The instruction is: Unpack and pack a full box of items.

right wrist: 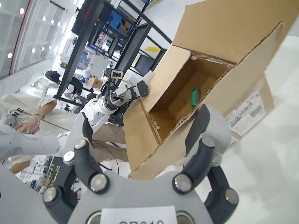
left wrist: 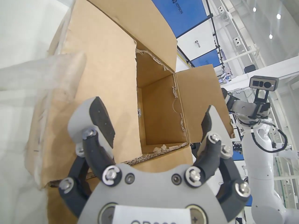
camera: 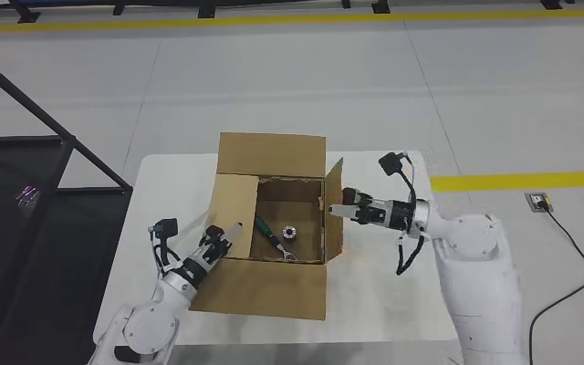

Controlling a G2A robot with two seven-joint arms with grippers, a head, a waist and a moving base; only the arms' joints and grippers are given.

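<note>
Brown corrugated cardboard box (camera: 265, 287) stands open on the white desk (camera: 383, 301), front and back flaps out. Inside, on the floor of the box, lie a green-handled hand tool (camera: 266, 232) and, just beside it, a small round metal part (camera: 289, 231). Left end effector (camera: 222, 236) sits at the left flap, jaws spread wide and empty. Right end effector (camera: 337, 209) sits at the upright right flap, also spread and holding nothing. Judgement: the tool looks light and rigid, best taken across its handle. The round part (likely slippery) wants a careful pinch, and the torn flaps would bend easily.
</note>
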